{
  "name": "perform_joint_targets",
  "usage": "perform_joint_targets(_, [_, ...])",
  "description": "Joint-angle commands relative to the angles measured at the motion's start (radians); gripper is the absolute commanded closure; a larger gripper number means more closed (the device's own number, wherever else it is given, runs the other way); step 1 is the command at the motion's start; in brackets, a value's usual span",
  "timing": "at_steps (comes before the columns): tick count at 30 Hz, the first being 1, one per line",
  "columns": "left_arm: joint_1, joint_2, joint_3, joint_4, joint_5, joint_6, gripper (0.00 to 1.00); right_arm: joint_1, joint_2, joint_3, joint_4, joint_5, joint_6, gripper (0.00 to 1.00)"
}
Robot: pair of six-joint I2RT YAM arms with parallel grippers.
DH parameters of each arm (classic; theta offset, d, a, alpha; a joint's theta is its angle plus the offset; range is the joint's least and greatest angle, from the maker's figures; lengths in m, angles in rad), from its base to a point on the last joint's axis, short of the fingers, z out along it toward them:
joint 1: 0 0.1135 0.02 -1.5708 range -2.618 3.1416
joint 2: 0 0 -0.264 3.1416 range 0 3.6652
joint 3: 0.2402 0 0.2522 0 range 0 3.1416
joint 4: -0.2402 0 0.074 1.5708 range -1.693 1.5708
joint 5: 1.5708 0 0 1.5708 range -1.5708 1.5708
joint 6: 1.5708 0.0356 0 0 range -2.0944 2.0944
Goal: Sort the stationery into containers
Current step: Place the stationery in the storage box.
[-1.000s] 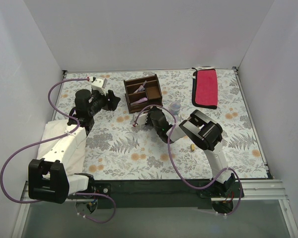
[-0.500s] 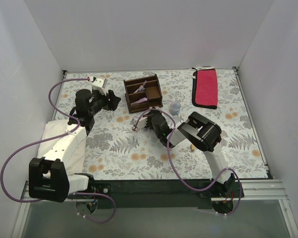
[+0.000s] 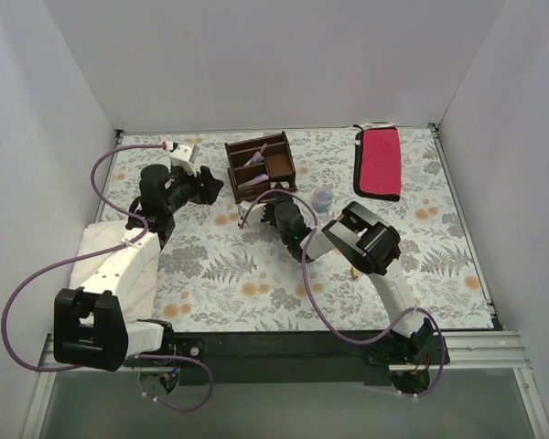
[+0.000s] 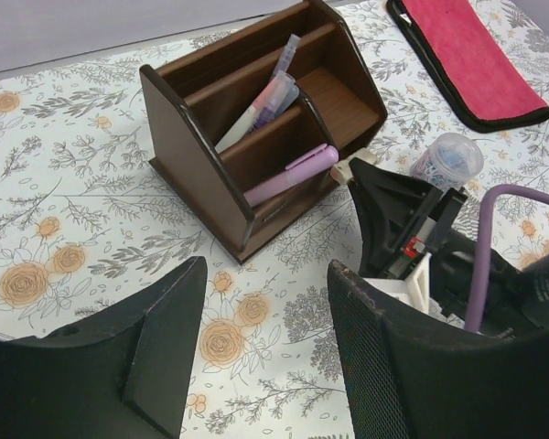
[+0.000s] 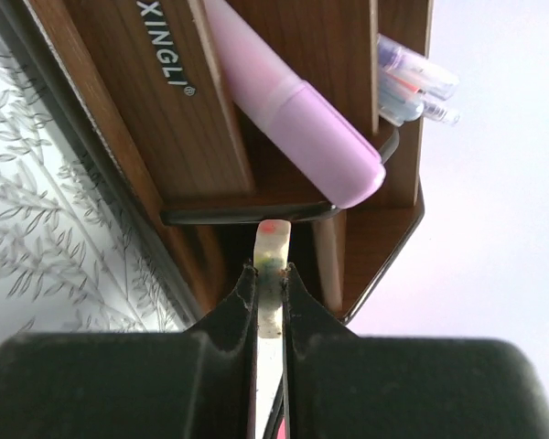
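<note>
Part of the sorting is judged done. In the dark brown wooden desk organiser with several compartments [image 4: 188, 137], a fat pink marker [image 4: 293, 172] is seen lying in a front slot. A few thin pens with pale and bluish barrels [image 4: 273, 91] are leaned in the slot behind it.

One small whitish block, like an eraser, with reddish marks [image 5: 271, 240] is clamped between the jaws of the right gripper [image 5: 270, 283]. It is held close to the organiser's front rim, not yet inside.

The left gripper [image 4: 265, 338] is held apart beside the organiser, with nothing between its fingers.

A small bluish-grey round cup [image 4: 446, 160] is left on the floral table cover [image 4: 64, 229] near the organiser. The flat red rectangular cloth [image 4: 467, 59] is set well apart.
</note>
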Motion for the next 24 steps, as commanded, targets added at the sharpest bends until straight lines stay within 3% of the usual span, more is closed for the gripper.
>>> perform_joint_targets(1, [0.001,-0.013,0.027,-0.034,-0.008,0.007,0.47,-0.03,0.077,0.094,0.074,-0.009,-0.033,0.94])
perform_joint_targets(13, [0.001,0.013,0.031,-0.029,0.004,-0.002,0.47,-0.076,0.089,0.129,0.008,-0.027,0.036,0.99])
perform_joint_targets(21, [0.001,0.032,0.047,-0.049,0.007,0.003,0.47,-0.09,0.169,0.209,0.013,-0.083,-0.02,0.98])
perform_joint_targets(22, [0.001,0.035,0.047,-0.051,0.007,0.001,0.47,-0.09,0.175,0.218,0.014,-0.084,-0.025,0.96])
perform_joint_targets(24, [0.001,0.035,0.048,-0.054,0.01,0.003,0.47,-0.09,0.191,0.229,0.013,-0.096,-0.049,0.72])
